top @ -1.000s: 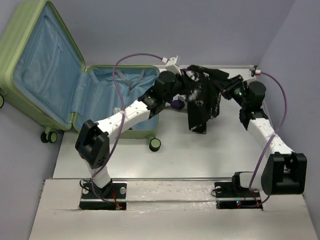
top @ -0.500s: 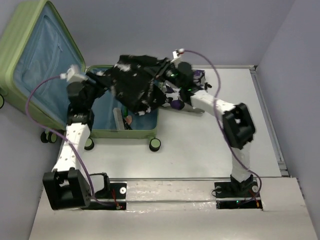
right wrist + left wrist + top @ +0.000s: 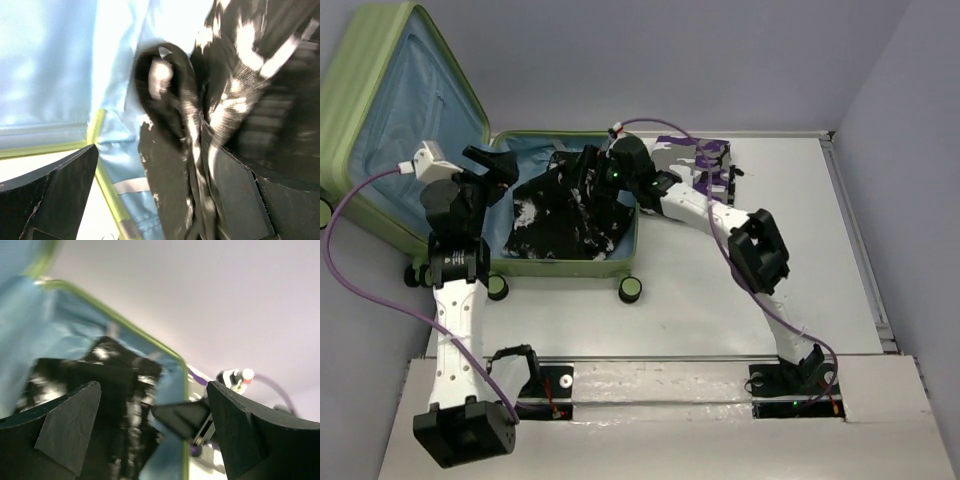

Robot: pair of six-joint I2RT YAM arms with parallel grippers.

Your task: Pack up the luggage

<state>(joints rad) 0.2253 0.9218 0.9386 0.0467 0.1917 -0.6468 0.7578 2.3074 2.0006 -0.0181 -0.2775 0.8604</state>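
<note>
Top external view: the luggage (image 3: 410, 130) lies open at the far left of the table (image 3: 720, 290). Its lid leans up and back to the left; its base rests flat on the table, with 1 wheel (image 3: 631, 289) at the near right corner. A black-and-white garment (image 3: 560, 215) lies crumpled in the base.

Left gripper (image 3: 498, 168) hangs over the left end of the base, near the hinge. Left wrist view: its fingers (image 3: 60, 435) are spread wide, with nothing between them.

Right gripper (image 3: 588, 175) is over the far right part of the garment. Right wrist view: its fingers (image 3: 55, 195) stand wide apart, and garment folds (image 3: 240, 75) lie between them, not clamped.

A purple-and-white item (image 3: 695, 160) lies on the table just beside the base, on its right.
</note>
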